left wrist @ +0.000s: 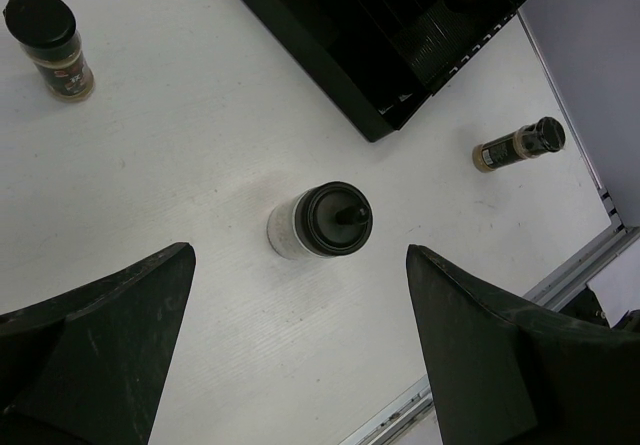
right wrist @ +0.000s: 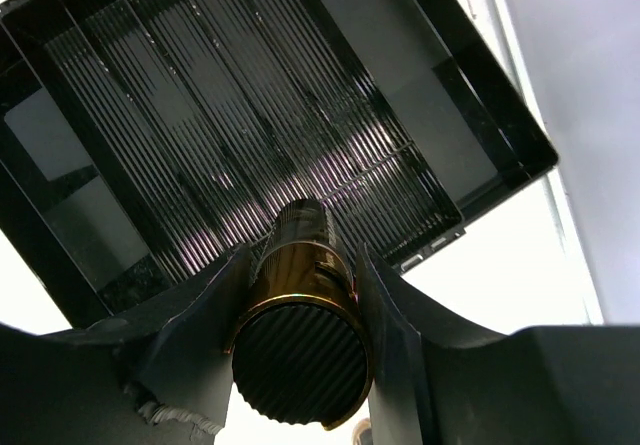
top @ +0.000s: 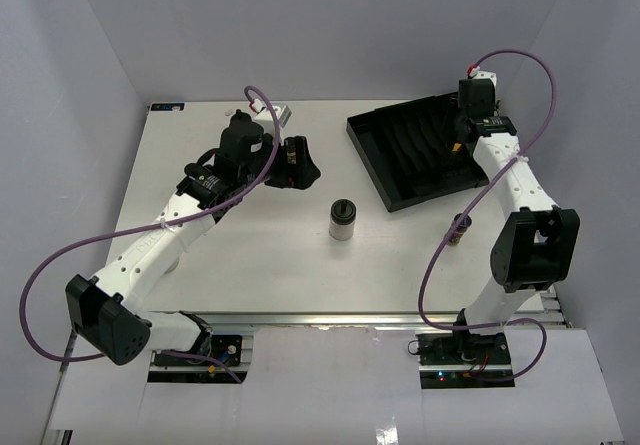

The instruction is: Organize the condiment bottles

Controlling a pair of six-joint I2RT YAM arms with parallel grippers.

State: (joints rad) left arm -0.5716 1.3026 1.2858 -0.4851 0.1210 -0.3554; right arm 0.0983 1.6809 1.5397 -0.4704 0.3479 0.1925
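Bottles first: my right gripper (right wrist: 300, 253) is squeezed tight on a brown bottle (right wrist: 300, 310). Its black cap with little ridges faces the camera at the bottom of the frame. The bottle points up the picture at the black tray (right wrist: 500, 130), over the long grooves in the middle of it. I cannot tell if the bottle touches the tray.

My left gripper (left wrist: 298, 257) is spread wide and holds nothing. Its two dark fingers (left wrist: 110, 335) sit in the lower corners of the frame. Between them, a bit higher up, a white bottle (left wrist: 320, 220) stands on the white table (left wrist: 180, 165), and I look down on its black cap. I am not touching it. In the upper left corner stands a dark bottle (left wrist: 50, 45) with a black cap. On the right side of the frame, near the table's edge, is a little bottle (left wrist: 518, 145). It stands. The tray's corner fills the top middle.
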